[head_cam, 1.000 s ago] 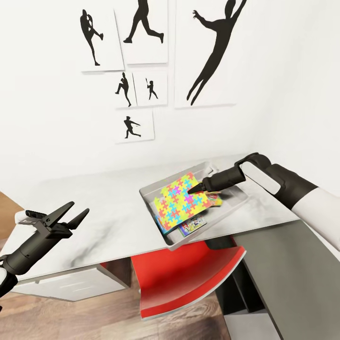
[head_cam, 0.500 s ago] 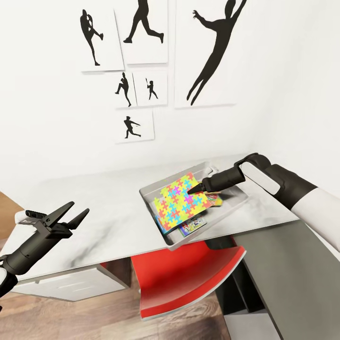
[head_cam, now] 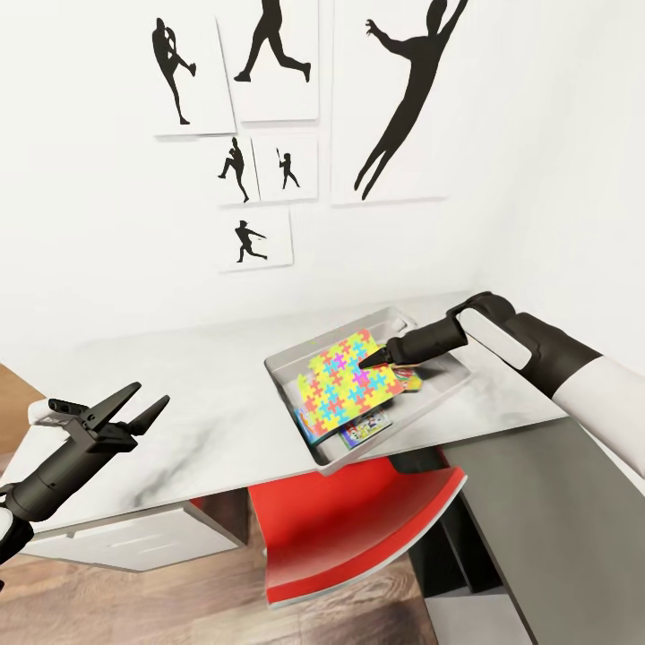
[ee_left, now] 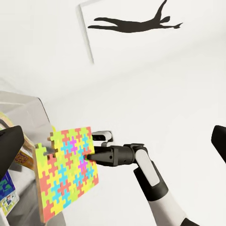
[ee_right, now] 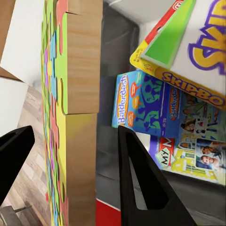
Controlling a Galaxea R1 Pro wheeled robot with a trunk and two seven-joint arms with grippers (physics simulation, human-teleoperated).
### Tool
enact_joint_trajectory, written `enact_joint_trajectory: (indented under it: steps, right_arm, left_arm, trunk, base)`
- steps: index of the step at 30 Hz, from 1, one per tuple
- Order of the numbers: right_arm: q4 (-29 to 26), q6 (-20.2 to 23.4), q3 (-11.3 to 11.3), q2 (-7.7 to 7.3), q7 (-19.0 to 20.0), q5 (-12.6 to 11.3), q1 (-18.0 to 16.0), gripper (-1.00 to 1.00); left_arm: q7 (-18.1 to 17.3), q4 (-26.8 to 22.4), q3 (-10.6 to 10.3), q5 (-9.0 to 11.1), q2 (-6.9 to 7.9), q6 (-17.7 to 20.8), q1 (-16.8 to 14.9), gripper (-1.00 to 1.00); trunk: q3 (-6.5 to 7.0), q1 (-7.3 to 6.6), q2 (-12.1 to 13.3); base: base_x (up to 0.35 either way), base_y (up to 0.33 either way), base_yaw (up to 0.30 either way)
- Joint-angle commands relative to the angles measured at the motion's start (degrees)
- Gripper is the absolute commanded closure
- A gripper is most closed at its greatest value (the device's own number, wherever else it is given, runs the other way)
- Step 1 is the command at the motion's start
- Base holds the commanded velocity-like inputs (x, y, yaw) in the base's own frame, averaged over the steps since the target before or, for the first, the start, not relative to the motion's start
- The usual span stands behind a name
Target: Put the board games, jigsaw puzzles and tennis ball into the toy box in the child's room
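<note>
**Holding a jigsaw puzzle over the toy box**

Gripping is seen at the right gripper (head_cam: 365,361), whose jaws are spread around the edge of a jigsaw puzzle (head_cam: 351,385), one finger on each side of the thin sheet; whether both fingers press on it cannot be told. The puzzle is held tilted above the toy box (head_cam: 288,374), which sits at the front edge of the light grey surface (head_cam: 197,394), its near corner overhanging that edge above a red chair (head_cam: 358,520).

In the right wrist view, the puzzle's brown cardboard edge (ee_right: 80,117) is shown between the two dark fingers (ee_right: 136,183), and board games are seen lying in the box beyond it: a blue one (ee_right: 141,103), a yellow-rimmed one with a green triangle (ee_right: 188,52) and a white-green one (ee_right: 193,155). In the head view only slivers of these are exposed beside the puzzle.

The left gripper (head_cam: 134,405) is held well apart from the box, over the bare left part of the surface, with its jaws spread and nothing between them. From the left wrist view the puzzle's coloured face (ee_left: 68,169) is seen standing up from the box, with the right gripper (ee_left: 89,156) at it against the white wall.
</note>
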Motion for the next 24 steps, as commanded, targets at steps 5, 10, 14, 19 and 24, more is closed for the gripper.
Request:
enact_joint_trajectory:
  steps: [5,10,14,19,24]
  right_arm:
    - [1.44,-0.14,0.15,0.01,0.51,0.33,-0.11,1.0]
    - [1.94,-0.68,0.15,0.33,0.52,0.3,-0.11,1.0]
    - [2.17,-0.83,0.15,0.97,0.52,0.55,-0.1,1.0]
    - [2.29,-0.91,0.16,1.47,0.52,1.45,-0.04,1.0]
    - [2.32,-0.93,0.16,1.75,0.52,1.76,-0.03,1.0]
  left_arm:
    - [0.1,-0.01,0.01,0.36,0.02,0.37,-0.04,-1.0]
    - [0.11,0.0,0.01,0.36,0.02,0.37,-0.04,-1.0]
    - [0.1,0.0,0.01,0.36,0.02,0.37,-0.04,-1.0]
    - [0.05,0.0,0.01,0.36,0.02,0.37,-0.04,-1.0]
    - [0.04,-0.01,0.01,0.36,0.02,0.37,-0.04,-1.0]
  trunk:
    - [-0.1,0.03,-0.11]
    - [-0.1,0.03,-0.11]
    - [-0.1,0.03,-0.11]
    - [-0.1,0.03,-0.11]
    - [-0.1,0.03,-0.11]
  base:
    - [0.0,0.0,0.0]
    - [0.0,0.0,0.0]
    - [0.0,0.0,0.0]
    - [0.0,0.0,0.0]
    - [0.0,0.0,0.0]
